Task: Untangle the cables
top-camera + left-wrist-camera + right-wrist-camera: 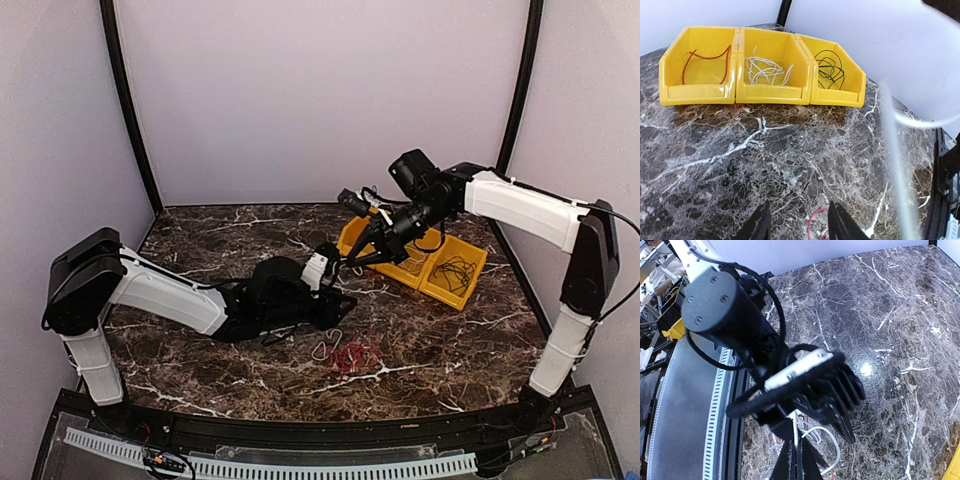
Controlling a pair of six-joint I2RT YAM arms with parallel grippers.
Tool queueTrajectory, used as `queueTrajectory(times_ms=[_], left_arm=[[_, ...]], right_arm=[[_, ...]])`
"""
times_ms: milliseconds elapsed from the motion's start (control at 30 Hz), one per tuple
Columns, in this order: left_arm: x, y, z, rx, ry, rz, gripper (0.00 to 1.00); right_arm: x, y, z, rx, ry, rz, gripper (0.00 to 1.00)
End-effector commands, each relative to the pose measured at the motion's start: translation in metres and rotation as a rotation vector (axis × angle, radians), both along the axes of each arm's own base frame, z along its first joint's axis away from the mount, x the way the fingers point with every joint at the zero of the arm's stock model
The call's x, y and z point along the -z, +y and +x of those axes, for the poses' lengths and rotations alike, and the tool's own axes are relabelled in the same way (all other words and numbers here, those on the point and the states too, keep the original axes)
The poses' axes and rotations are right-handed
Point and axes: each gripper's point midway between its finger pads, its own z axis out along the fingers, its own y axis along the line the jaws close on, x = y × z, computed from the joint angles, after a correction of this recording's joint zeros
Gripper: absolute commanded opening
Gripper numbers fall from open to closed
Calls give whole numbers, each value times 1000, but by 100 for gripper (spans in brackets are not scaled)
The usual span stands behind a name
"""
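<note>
Cables (pixel 340 352) tangled on worktop (pixel 200 230), mid-front. Right gripper (pixel 792 462) clamped on white strand (pixel 838 452); left gripper (pixel 799 227) apart, above red strand (pixel 809 225). Step: pulling apart. Next, likely: left pins red, right draws white free.

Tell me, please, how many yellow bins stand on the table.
3, side by side in one row: the left bin holds a red wire, the middle bin white wires, the right bin dark wires. I see no others.
</note>
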Motion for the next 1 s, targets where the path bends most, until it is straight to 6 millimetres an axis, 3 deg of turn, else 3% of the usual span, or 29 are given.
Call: queueTrajectory(times_ms=[0,133,367,467,567,700,967], left_arm=[[3,-11,8,10,-39,-21,29],[12,-13,5,25,-9,-32,18],[30,7,-7,13,33,-8,8],[37,15,-11,6,48,4,6],[43,20,-12,-6,60,17,5],[52,24,-14,-15,74,31,5],[72,31,-14,-29,111,83,9]], right_arm=[[-50,-6,-23,-71,-51,83,0],[-97,-19,-15,-49,-160,156,0],[-192,-72,32,105,-337,339,0],[-223,-93,43,152,-392,394,0],[-246,-108,46,180,-436,431,0],[-261,-121,47,215,-476,451,0],[-309,-157,35,271,-558,550,0]])
